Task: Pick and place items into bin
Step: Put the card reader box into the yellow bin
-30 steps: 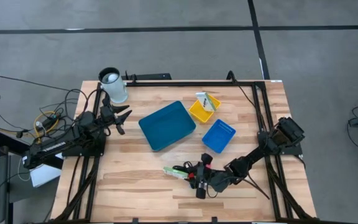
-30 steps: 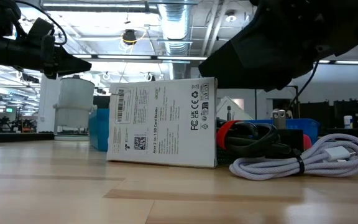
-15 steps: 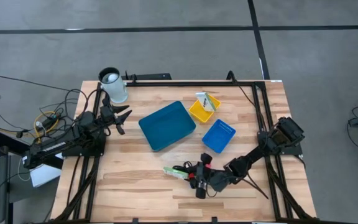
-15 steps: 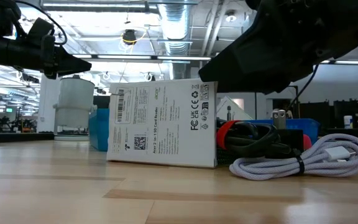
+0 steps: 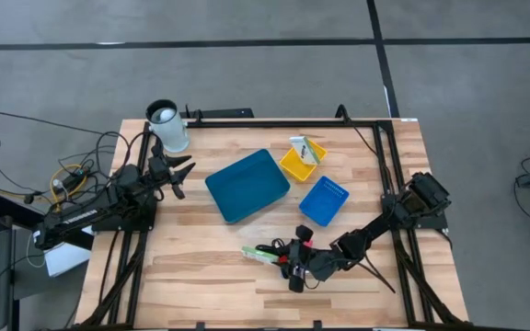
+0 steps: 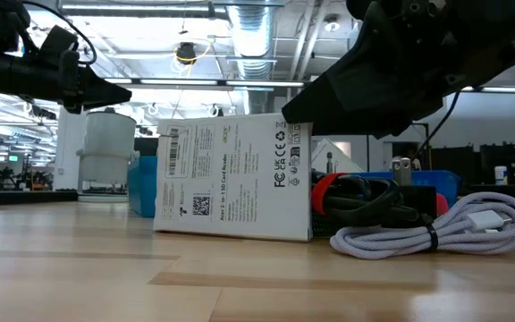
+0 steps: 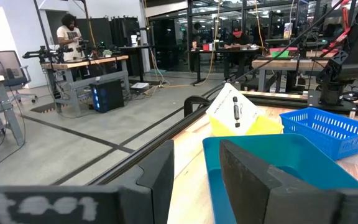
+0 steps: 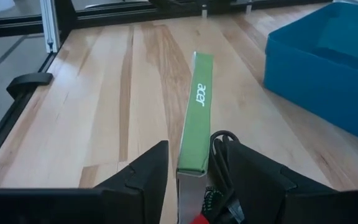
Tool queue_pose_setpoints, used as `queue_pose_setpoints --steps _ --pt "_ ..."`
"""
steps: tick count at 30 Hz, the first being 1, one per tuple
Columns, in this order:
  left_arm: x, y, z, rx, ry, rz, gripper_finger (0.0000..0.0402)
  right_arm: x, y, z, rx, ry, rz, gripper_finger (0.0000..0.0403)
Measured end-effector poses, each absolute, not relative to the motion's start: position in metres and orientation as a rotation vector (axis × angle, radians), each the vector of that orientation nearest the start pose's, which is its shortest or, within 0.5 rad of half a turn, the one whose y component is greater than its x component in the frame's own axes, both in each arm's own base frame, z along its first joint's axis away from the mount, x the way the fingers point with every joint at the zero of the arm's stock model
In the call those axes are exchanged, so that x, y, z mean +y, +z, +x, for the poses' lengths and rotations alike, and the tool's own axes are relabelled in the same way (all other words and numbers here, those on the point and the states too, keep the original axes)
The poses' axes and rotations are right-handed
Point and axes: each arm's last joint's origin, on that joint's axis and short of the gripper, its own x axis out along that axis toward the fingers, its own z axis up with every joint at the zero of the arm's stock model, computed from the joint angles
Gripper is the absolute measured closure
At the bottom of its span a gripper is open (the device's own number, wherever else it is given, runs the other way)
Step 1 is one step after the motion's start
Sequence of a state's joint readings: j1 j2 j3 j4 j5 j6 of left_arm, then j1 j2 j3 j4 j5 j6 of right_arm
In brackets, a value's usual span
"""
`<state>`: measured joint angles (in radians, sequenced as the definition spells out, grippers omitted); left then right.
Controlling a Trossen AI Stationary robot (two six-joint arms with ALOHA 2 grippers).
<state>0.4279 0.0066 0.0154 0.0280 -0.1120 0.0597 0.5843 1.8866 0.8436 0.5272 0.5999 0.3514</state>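
Observation:
A flat white box with a green top edge point(image 8: 197, 112) stands on its long edge on the table near the near edge point(image 5: 259, 255), its printed face point(image 6: 235, 179) towards the low camera. Beside it lie coiled black cables point(image 6: 360, 201) with a red piece point(image 6: 325, 186), and a white cable coil point(image 6: 436, 228). My right gripper point(image 8: 194, 168) is open, its fingers standing on either side of the box's near end point(image 5: 294, 265). My left gripper point(image 5: 182, 173) hovers open at the table's left side. A white packet point(image 7: 235, 112) leans in the yellow bin point(image 5: 299, 165).
A large blue bin point(image 5: 247, 186) sits mid-table, and a small blue mesh basket point(image 5: 325, 200) lies to its right. A white cylinder point(image 5: 168, 129) stands at the far left corner. Black rails point(image 5: 385, 156) frame the table. Bare wood lies left of the box.
My right gripper has closed a little, its fingers still standing on either side of the box's end. The box and cables have stayed put.

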Motion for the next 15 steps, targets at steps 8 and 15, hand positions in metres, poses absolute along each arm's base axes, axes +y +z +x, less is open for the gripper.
queue_pose_setpoints --steps 8,15 --pt "0.0432 0.171 0.0868 -0.021 0.541 0.064 0.0282 0.1784 0.1254 0.3082 0.443 -0.099 0.075 0.0256" --pt "0.0432 0.1711 0.0868 -0.021 0.541 0.064 0.0282 0.1771 0.1254 0.3091 0.444 -0.1 0.077 0.0271"
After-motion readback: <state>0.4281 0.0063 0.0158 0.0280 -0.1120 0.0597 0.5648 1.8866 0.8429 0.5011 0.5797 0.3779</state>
